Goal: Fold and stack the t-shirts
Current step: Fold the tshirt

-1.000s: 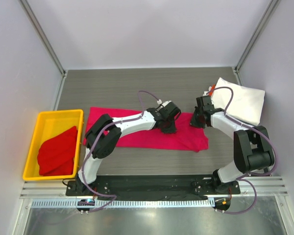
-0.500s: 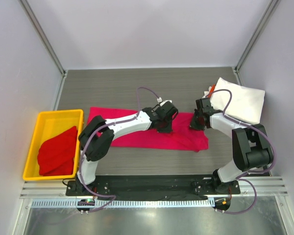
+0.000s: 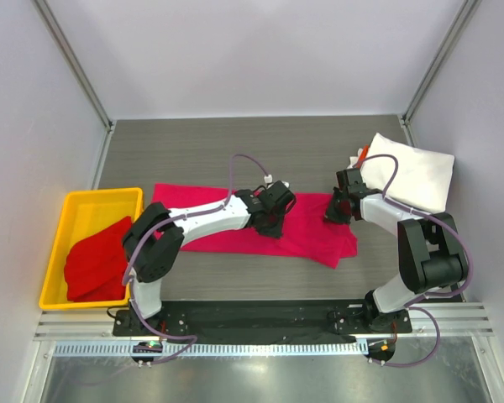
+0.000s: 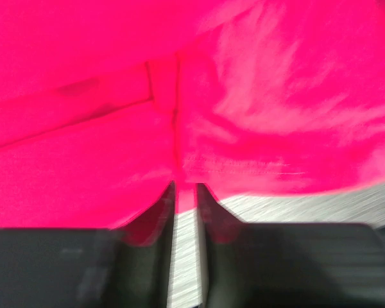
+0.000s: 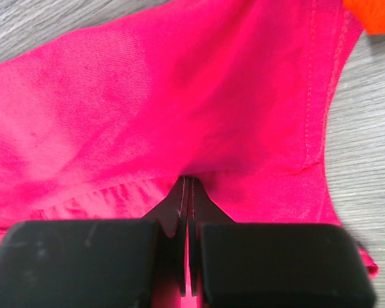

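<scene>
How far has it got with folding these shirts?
Seemingly done: a folded white shirt lies at the right, orange cloth showing at its edge. In hand: only the right pincer pinches the pink shirt on the table. Left: finishing its fold, stacking it, then the red shirt lying in the yellow tray.

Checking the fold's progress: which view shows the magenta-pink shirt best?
Top external: only it shows the magenta-pink shirt spread out, nearly its full outline. The left wrist and right wrist views show just close-up patches of its cloth.

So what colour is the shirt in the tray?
The shirt is dark red; top external view.
</scene>
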`<state>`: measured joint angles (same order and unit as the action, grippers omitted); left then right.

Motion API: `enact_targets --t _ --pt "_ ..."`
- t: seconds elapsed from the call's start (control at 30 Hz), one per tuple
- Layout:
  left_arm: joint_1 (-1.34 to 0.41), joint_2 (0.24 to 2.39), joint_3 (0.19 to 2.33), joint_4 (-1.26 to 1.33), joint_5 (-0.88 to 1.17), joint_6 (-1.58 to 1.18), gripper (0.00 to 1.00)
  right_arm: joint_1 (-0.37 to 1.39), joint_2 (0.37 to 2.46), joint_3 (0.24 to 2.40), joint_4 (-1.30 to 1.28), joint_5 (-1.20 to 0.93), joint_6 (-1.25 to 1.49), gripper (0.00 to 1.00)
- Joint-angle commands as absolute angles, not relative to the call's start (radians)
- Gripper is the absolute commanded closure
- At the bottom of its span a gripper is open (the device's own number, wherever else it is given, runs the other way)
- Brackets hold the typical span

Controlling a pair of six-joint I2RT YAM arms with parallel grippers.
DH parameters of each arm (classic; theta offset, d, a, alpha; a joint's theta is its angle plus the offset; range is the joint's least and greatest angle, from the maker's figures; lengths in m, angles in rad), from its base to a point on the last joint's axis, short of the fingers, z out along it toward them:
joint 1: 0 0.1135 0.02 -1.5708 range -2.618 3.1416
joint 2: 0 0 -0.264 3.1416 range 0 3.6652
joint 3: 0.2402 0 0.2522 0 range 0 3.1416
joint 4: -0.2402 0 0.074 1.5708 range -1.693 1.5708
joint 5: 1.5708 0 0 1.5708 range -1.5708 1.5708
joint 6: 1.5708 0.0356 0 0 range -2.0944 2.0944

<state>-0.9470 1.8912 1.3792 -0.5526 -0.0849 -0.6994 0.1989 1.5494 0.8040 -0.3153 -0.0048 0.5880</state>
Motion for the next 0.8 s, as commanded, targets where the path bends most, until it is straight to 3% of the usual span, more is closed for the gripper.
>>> enact_targets --t 0.0,0.03,0.07,0.27,0.37,0.43,0.5,0.53,0.6,0.77 --pt "-0.945 1.810 1.362 -0.594 -0.077 -0.660 0.77 0.193 1.546 0.807 -0.314 -0.044 0.606 0.99" --pt "-0.945 1.803 1.356 -0.598 -0.081 -0.661 0.67 0.195 1.546 0.810 -0.316 -0.048 0.607 0.98" --pt "-0.945 1.783 1.339 -0.595 -0.083 -0.661 0.64 0.195 1.543 0.811 -0.318 -0.054 0.606 0.98" --pt "-0.933 1.677 1.290 -0.561 -0.093 -0.678 0.57 0.195 1.497 0.827 -0.347 -0.072 0.600 0.93" --pt "-0.895 1.655 1.289 -0.604 -0.139 -0.695 0.64 0.198 1.430 0.824 -0.377 -0.069 0.595 0.89" --pt "-0.871 1.612 1.256 -0.615 -0.169 -0.703 0.77 0.201 1.369 0.815 -0.411 -0.052 0.591 0.92" --pt "-0.839 1.538 1.220 -0.606 -0.201 -0.710 0.83 0.215 1.330 0.810 -0.436 -0.032 0.588 0.99" --pt "-0.830 1.511 1.183 -0.591 -0.207 -0.713 0.92 0.221 1.312 0.804 -0.463 -0.016 0.588 0.99" --pt "-0.807 1.451 1.146 -0.577 -0.225 -0.721 0.99 0.250 1.252 0.795 -0.492 -0.005 0.600 0.99" --pt "-0.785 1.304 1.083 -0.595 -0.285 -0.735 1.00 0.321 1.175 0.752 -0.537 0.061 0.652 0.99"
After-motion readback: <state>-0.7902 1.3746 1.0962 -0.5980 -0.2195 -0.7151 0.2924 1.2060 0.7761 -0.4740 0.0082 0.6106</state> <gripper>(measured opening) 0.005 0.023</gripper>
